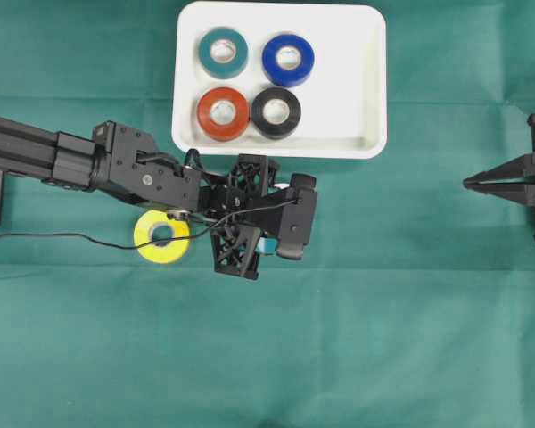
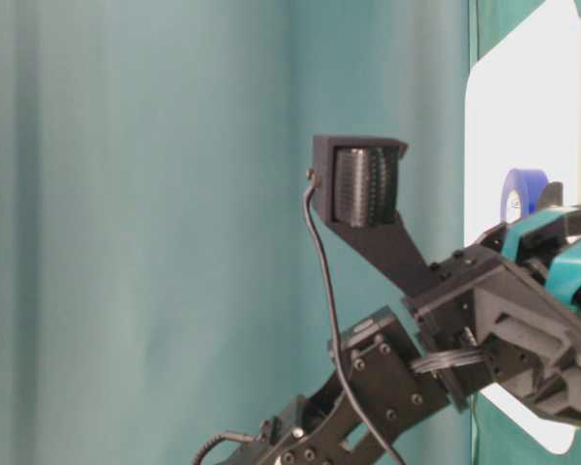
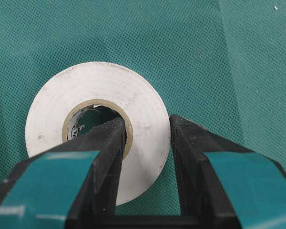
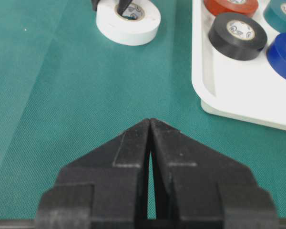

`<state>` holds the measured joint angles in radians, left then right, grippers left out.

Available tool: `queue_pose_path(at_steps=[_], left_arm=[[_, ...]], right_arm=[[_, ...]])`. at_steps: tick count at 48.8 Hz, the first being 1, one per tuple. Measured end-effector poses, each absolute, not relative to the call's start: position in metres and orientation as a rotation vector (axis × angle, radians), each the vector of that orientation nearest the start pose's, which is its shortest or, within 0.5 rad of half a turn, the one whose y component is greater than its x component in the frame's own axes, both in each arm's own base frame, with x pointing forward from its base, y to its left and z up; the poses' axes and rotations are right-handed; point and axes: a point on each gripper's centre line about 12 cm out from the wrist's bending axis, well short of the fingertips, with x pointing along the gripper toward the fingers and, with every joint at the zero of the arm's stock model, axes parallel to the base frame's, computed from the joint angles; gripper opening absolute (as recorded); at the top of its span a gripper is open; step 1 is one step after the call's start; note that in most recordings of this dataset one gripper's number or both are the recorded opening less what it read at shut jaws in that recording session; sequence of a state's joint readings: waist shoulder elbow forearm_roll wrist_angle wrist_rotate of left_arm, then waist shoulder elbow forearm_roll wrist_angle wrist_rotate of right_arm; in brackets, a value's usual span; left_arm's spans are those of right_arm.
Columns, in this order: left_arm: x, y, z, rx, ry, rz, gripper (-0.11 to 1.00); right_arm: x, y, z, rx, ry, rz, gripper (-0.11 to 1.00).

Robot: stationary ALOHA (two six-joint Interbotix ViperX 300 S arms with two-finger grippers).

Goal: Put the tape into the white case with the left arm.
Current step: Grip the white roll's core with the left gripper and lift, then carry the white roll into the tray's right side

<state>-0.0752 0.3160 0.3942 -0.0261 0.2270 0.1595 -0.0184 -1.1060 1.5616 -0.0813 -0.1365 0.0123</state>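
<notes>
- The white tape roll [image 3: 95, 138] is pinched through its wall by the left gripper [image 3: 148, 138], on the green cloth [image 1: 383, 312] just off the white case's [image 1: 370, 134] near rim.
- The right gripper [image 4: 150, 126] is seen closed, well apart.

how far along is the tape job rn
Done: four rolls already sit in the white case. In hand: the left gripper is shut on the white tape, one finger through its core, still on the cloth. Left: lift it into the case; the yellow tape waits outside.
</notes>
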Motion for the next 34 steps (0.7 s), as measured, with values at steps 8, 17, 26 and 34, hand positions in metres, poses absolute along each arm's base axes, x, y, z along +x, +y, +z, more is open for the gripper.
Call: queue_pose_path(at_steps=[8, 17, 26, 34], left_arm=[[0.445, -0.036, 0.106, 0.157, 0.938, -0.141, 0.26], [0.442, -0.043, 0.134, 0.165, 0.909, -0.157, 0.26], [0.439, -0.047, 0.165, 0.17, 0.899, -0.168, 0.26], [0.442, -0.046, 0.178, 0.196, 0.899, -0.179, 0.26]], right_arm=[[0.14, -0.001, 0.146, -0.063, 0.32, 0.004, -0.09], [0.14, -0.001, 0.146, -0.063, 0.32, 0.004, -0.09], [0.14, -0.001, 0.146, -0.063, 0.32, 0.004, -0.09], [0.14, -0.001, 0.146, -0.063, 0.32, 0.004, -0.09]])
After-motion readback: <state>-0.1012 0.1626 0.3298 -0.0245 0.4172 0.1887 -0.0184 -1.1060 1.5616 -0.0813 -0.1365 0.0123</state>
